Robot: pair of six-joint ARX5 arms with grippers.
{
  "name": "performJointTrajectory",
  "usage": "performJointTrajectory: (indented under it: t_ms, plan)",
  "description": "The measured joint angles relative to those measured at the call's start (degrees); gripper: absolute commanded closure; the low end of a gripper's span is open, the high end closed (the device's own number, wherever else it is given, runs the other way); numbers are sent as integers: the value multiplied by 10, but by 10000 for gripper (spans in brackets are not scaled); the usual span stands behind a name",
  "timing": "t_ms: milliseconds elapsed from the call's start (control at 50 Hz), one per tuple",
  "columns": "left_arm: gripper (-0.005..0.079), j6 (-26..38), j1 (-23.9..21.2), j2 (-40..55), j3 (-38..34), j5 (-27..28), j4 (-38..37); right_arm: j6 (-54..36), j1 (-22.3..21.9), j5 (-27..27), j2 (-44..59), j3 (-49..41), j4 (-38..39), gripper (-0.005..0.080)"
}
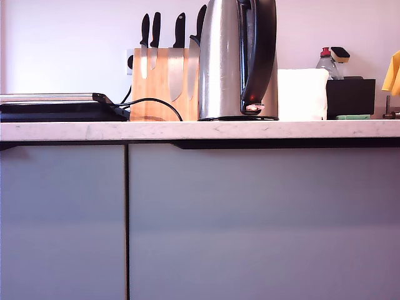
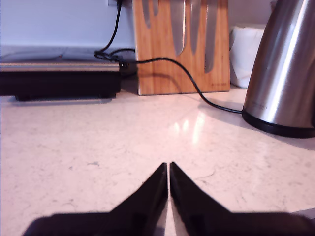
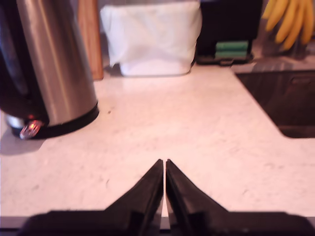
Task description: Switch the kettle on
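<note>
The kettle [image 1: 231, 62] is tall brushed steel with a black loop handle and stands on the worktop in the middle of the exterior view. Its small switch [image 1: 252, 107] sits at the foot of the handle, with a red glow just above it. My first gripper [image 2: 169, 167] is shut over bare worktop, and the kettle [image 2: 285, 73] is ahead of it, well apart. My second gripper [image 3: 164, 163] is shut too, with the kettle [image 3: 54, 64] and its red-lit switch [image 3: 30, 129] ahead, well apart. Neither gripper shows in the exterior view.
A wooden knife block [image 1: 164, 84] with black-handled knives stands behind the kettle, a black cord [image 2: 187, 78] running past it. A flat black appliance [image 1: 59, 107] lies at the exterior view's left. A white bundle [image 3: 152, 39], a black box [image 3: 229, 24], bananas [image 3: 290, 19] and a dark sink [image 3: 283, 105] are also near.
</note>
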Motion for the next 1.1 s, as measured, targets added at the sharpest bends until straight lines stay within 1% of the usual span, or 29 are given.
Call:
performJointTrajectory:
  t_ms: [160, 380, 440, 580, 660, 740, 880, 1100]
  plan:
    - [751, -10, 0, -45, -43, -26, -6, 0, 0, 2, -25, -33, 2, 763]
    - [751, -22, 0, -125, -65, -57, -17, -3, 2, 3, -81, -97, -26, 763]
    - [751, -24, -1, -120, -68, -67, -29, -13, 5, 3, -98, -106, -29, 763]
    - [751, -25, -1, -123, -86, -81, -40, -12, 13, -1, -97, -106, -41, 763]
    - [751, -26, -1, -123, -87, -81, -42, 2, 15, -16, -97, -106, -55, 763]
    - [751, -26, -1, -123, -87, -81, -49, 4, 16, -17, -97, -106, -71, 763]
    - [751, -26, -1, -123, -87, -81, -64, 4, 16, -17, -97, -106, -107, 763]
    - [751, -26, -1, -123, -87, -81, -108, 4, 16, -17, -97, -106, -180, 763]
